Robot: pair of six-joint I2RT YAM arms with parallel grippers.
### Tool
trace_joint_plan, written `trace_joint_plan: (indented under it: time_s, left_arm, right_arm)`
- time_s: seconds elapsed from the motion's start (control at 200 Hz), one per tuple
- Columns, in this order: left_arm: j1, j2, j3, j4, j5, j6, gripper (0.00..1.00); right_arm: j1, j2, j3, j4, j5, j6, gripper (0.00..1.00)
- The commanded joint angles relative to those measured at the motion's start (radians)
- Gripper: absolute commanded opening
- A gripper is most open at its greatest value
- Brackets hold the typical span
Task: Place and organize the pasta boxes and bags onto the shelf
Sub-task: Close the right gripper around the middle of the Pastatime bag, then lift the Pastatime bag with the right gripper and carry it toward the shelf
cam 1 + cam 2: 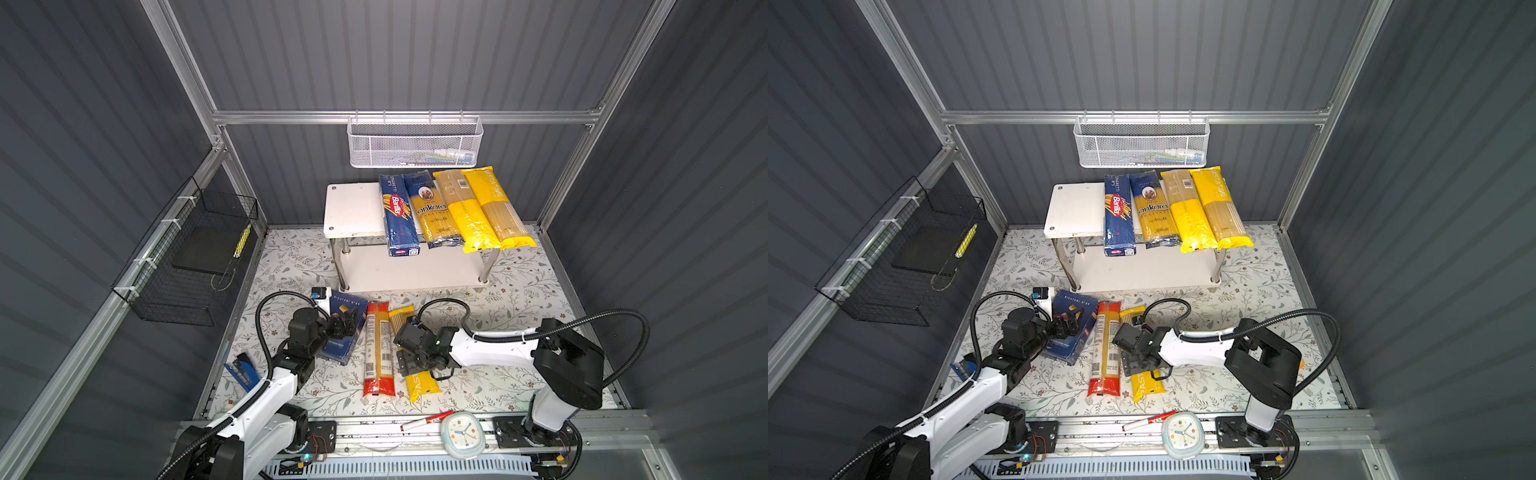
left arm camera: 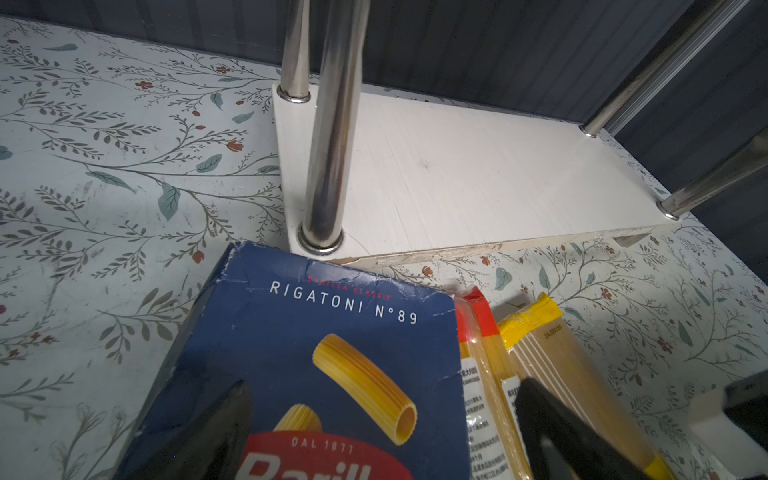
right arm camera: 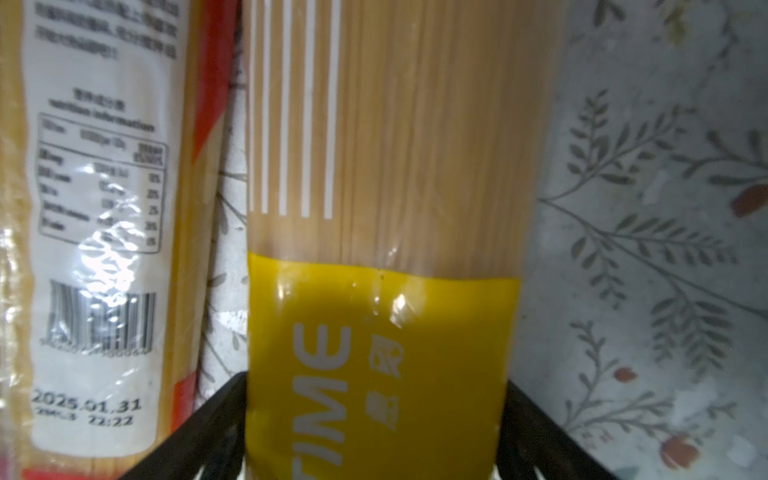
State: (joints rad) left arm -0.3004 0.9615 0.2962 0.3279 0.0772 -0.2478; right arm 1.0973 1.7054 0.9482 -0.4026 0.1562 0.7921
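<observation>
We are hanging the left gripper [image 1: 347, 322] over the rigatoni box [image 1: 347, 305] with its jaws standing wide. In the left wrist view one finger [image 2: 224, 424] is lying over the box's printed face. The other finger [image 2: 552, 424] is reaching past the box's edge, above the bags beside it. The box is lying flat on the table [image 1: 519, 291], label up, just in front of the shelf [image 1: 353, 208], with one corner near a chrome leg [image 2: 328, 124].

We are straddling the loose yellow bag [image 1: 422, 386] with the right gripper [image 1: 409, 363]. In the right wrist view the fingers [image 3: 216, 415] are sitting right at the bag's two sides. We cannot tell whether they are pinching it or only bracketing it. That bag is lying flat on the table. The red bag [image 1: 377, 349] is lying just beside it, between it and the rigatoni box.

In both top views we are seeing four packs lying side by side on the right part of the shelf's top board, running front to back. From left to right they are the spaghetti box [image 1: 1119, 216], the ankara bag [image 1: 1154, 212], the barcode bag [image 1: 1190, 212] and the end bag [image 1: 1221, 203]. Their near ends are overhanging the board's front edge.
</observation>
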Motion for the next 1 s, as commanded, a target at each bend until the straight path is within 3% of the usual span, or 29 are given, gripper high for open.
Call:
trace_joint_plan:
  time_s: [0.0,0.365,0.67,0.996]
  left_arm:
    - [-0.002,-0.007,0.029,-0.019,-0.01,0.005,1.0]
    - [-0.002,-0.016,0.029,-0.023,-0.013,0.004,1.0]
    - [-0.002,-0.015,0.031,-0.025,-0.014,0.001,1.0]
    - [-0.002,-0.009,0.033,-0.023,-0.013,0.002,1.0]
  right_arm:
    - [0.01,0.03,-0.013,-0.039,0.003,0.031,0.77]
    - [0.018,-0.01,-0.03,-0.043,0.055,0.072,0.48]
    - [0.021,-0.125,-0.109,0.064,0.107,0.099,0.25]
    - [0.02,-0.284,-0.195,0.139,0.198,0.114,0.09]
